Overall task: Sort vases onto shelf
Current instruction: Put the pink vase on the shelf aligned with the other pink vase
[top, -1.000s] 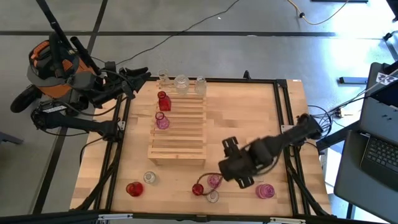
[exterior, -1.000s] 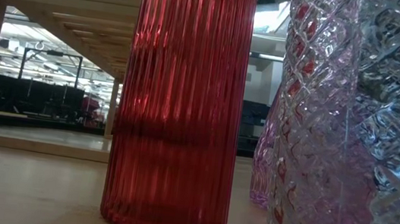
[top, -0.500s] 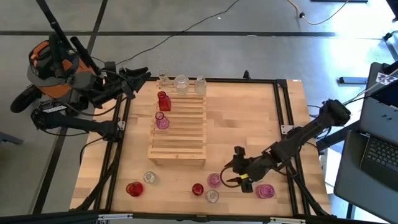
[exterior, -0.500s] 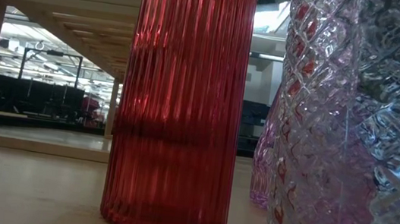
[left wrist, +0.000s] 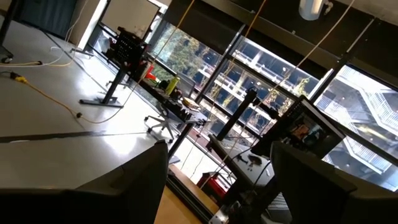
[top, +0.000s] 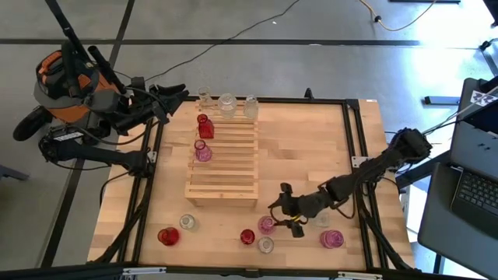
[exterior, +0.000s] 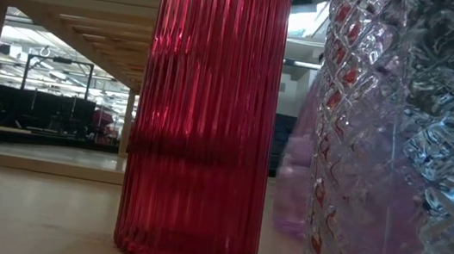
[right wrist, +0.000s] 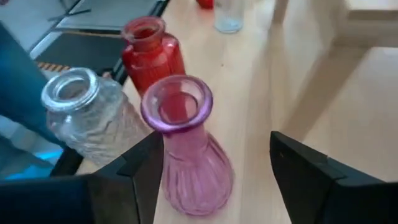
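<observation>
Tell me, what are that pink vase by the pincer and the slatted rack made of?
The pink vase looks like tinted glass, glossy and ribbed: the table shows through it. The right pincer is open beside it. The rack seems pale unfinished wood, matte, with visible slats.

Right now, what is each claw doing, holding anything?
Left gripper: open, empty, parked off the table's left edge.
Right gripper: open close beside the pink vase, not yet gripping it.

Wooden tabletop (top: 311, 148) has the slatted shelf (top: 224, 167) sitting on it, plus loose vases along the near edge: red (top: 167, 236), clear (top: 187, 222), pink (top: 332, 239).
</observation>
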